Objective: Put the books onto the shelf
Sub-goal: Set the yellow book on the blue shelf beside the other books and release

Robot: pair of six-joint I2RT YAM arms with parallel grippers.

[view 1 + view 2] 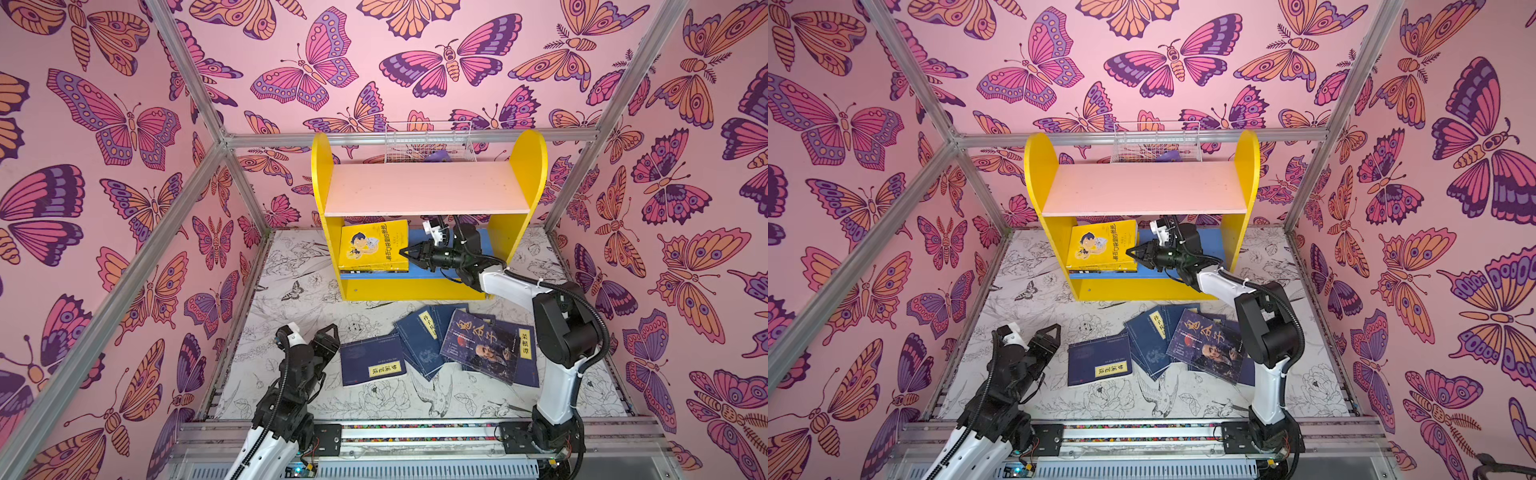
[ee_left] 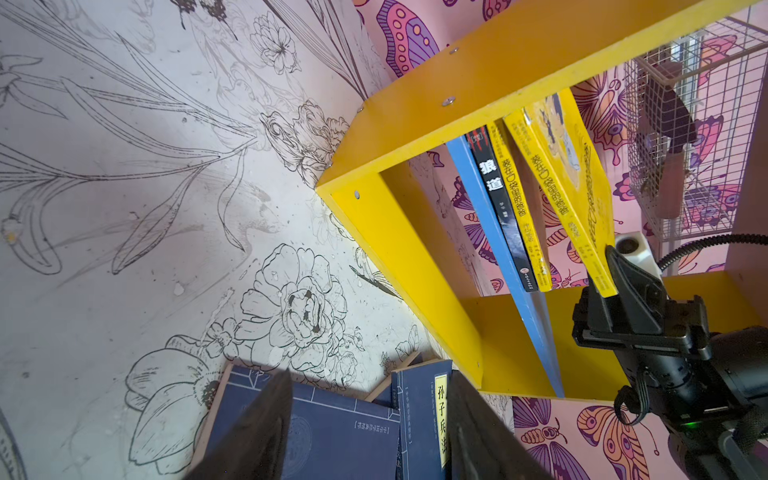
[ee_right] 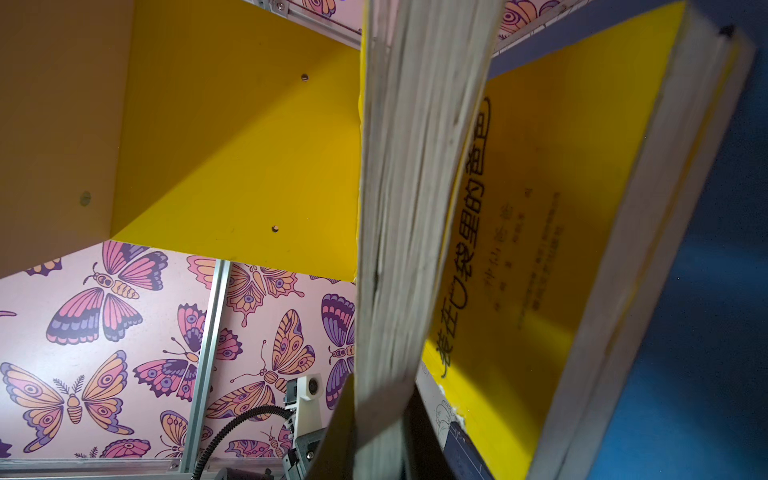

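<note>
While my right pincer [image 1: 405, 252] pinches the yellow book [image 1: 374, 245] by its page edge, I tilt it over the shelf's [image 1: 528, 166] blue lower board [image 2: 490, 224], at about 12 o'clock in both top views, so it can settle onto the yellow and black books already lying there. My left pincer [image 1: 311, 334] waits half open and empty at 7 o'clock, just beside the navy books [image 1: 419, 345] scattered on the surface [image 1: 291, 266], probably ready for the nearest one.
</note>
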